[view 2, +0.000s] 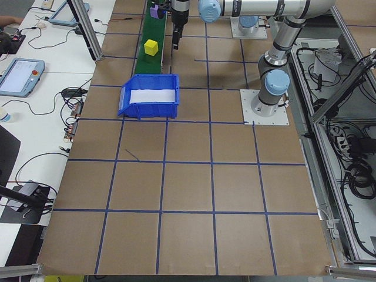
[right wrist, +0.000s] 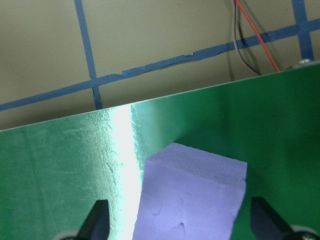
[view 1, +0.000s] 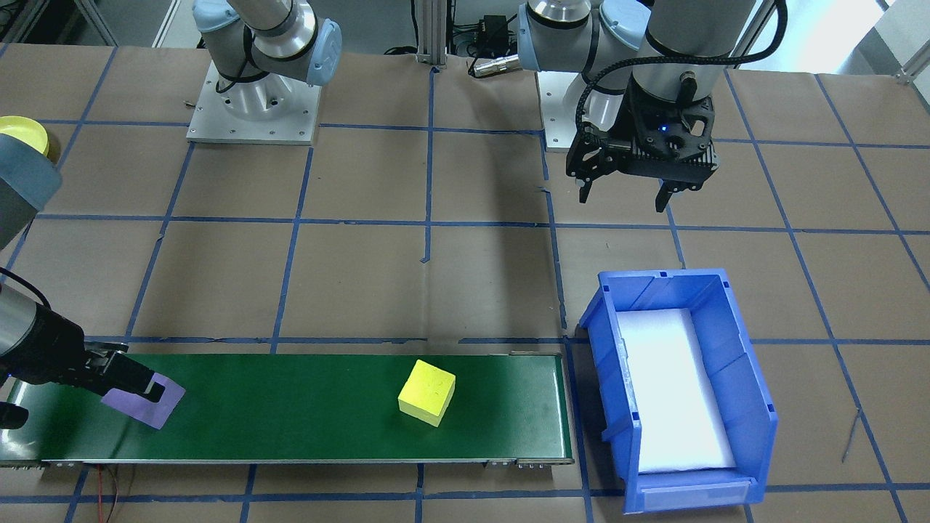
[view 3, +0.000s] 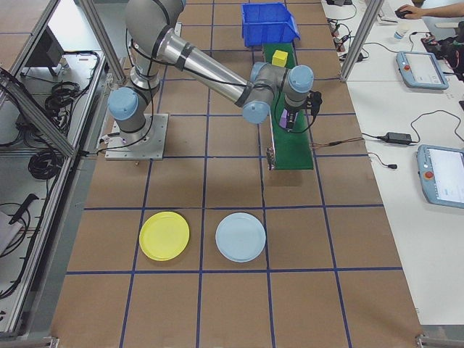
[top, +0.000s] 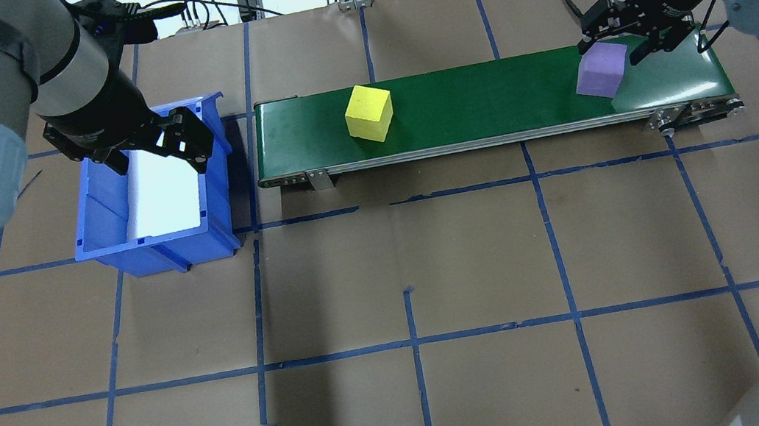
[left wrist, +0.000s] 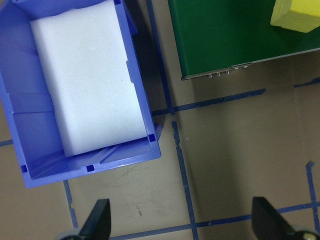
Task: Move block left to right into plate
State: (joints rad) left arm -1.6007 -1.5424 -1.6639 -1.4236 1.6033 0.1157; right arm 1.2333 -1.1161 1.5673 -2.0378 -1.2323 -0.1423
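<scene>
Surface: brown paper covering, gridded with blue tape lines. Room, per the side views: benches along the far side carrying cables and tablets; aluminium frame posts at the corners.

Items, left to right in the overhead view:

1. Left claw: hanging beside the blue bin, fingers spread wide, holding nothing. The left wrist view shows both fingertips far apart over bare paper.
2. Blue bin: white foam pad lining its floor; just beside the belt's left end.
3. Green conveyor belt: long strip at 12 o'clock of the surface centre.
4. Yellow block: sitting on the belt, toward its left end, clear of both claws.
5. Purple block: at the belt's right end, sitting flat, turned at an angle.
6. Right claw: low at the purple block, fingers either side of it; the right wrist view shows the fingertips set wider than the block, not touching it.

View-specific entries:
- Yellow plate: whole only in the right-side view, on the surface well apart from the belt, with a pale blue plate just beside it; both empty. The front-facing view catches only a sliver of the yellow plate at 10 o'clock.
- Red and black wires: seen past the belt edge in the right wrist view.
</scene>
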